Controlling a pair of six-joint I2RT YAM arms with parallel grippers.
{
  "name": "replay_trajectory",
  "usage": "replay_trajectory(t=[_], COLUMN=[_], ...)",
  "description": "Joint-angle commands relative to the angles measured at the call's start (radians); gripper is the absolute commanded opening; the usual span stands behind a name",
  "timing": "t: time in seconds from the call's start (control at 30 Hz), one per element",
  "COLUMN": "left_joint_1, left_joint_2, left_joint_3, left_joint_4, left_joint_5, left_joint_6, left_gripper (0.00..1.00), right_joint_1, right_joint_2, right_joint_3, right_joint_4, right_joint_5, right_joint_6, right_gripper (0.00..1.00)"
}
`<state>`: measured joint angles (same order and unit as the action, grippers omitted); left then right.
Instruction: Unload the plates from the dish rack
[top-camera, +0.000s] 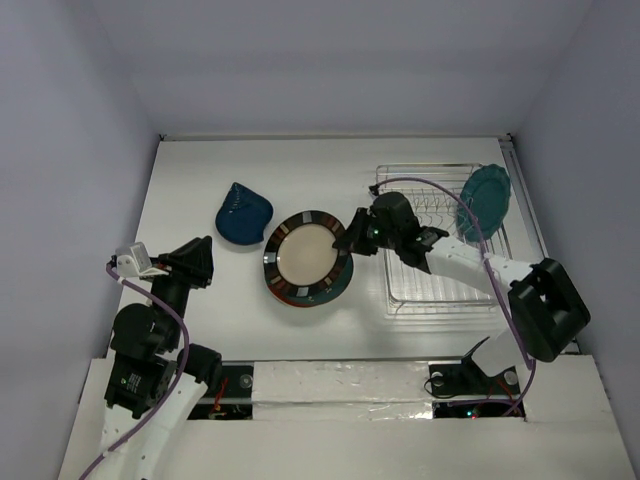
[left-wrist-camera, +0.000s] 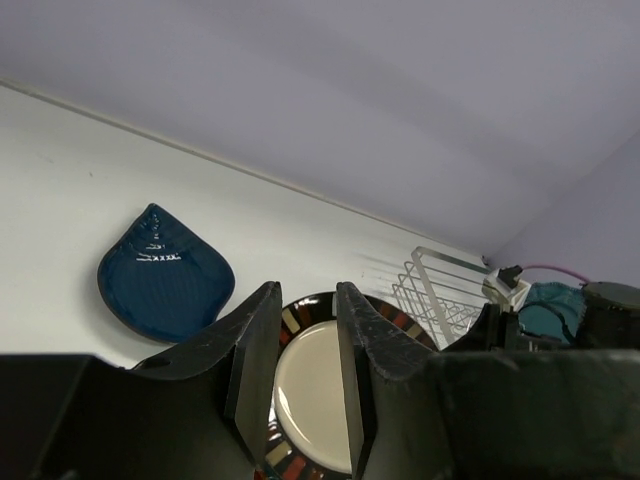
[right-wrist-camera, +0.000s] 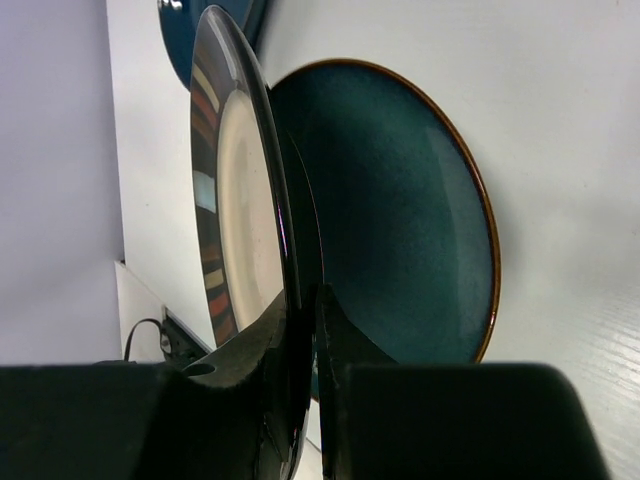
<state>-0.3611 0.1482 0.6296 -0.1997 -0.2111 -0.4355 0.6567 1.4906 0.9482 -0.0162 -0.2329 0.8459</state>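
On the left, the left jaws stand a narrow gap apart with nothing between them. Their fingers (left-wrist-camera: 255, 360) hang above the white worktop (top-camera: 200, 180), near its front left edge and touching no dish.

Beyond them the dark blue shell-shaped plate (top-camera: 243, 217) lies flat on the worktop, apart from the other dishes. The left wrist view shows its ribbed glaze (left-wrist-camera: 165, 275).

Just right of it is the striped plate (top-camera: 305, 255), round with a cream centre and a dark rim banded in red and pale blocks. The right jaws are clenched on its right rim, one finger (right-wrist-camera: 345, 400) on each face. In the right wrist view this plate (right-wrist-camera: 235, 200) is seen edge-on, tilted over the dark teal plate (right-wrist-camera: 400, 210), which lies flat on the worktop with a brown rim. From above only a crescent of that plate (top-camera: 340, 290) shows under the striped one. I cannot tell whether the two touch.

Further right, the chrome wire dish rack (top-camera: 440, 285) sits on the worktop. A scalloped teal plate (top-camera: 485, 198) stands upright at its far right corner.
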Motion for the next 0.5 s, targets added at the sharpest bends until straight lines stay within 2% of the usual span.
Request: replay_trajectory(t=[0.0,0.23,0.33,0.37,0.47], left_joint_1=[-0.007,-0.007,-0.007,-0.007,-0.007], left_joint_2=[-0.004,0.005,0.004,0.004,0.002], left_joint_3=[0.005,0.004,0.004,0.004,0.005], left_joint_4=[0.028,0.029,0.029,0.031,0.031], left_joint_5=[0.004,0.004,0.004,0.004,0.004], left_joint_6=[-0.003,-0.003,-0.005,-0.003,-0.003], left_gripper=[0.26,0.27,0.28,0.28,0.29], right_joint_1=[0.012,0.031,0.031,0.043,0.055], right_joint_2=[-0.006,0.016,0.016,0.017,0.020], right_joint_3=[-0.011,-0.080,-0.085,-0.080,-0.034], right_joint_4=[0.263,0.292,0.268,0.231,0.107], right_joint_5=[-0.072,-0.059,-0.043,-0.023,0.051], right_joint_6=[0.073,0.075,0.064,0.056,0.009], right_gripper=[0.00,0.00,0.08,0.21,0.46])
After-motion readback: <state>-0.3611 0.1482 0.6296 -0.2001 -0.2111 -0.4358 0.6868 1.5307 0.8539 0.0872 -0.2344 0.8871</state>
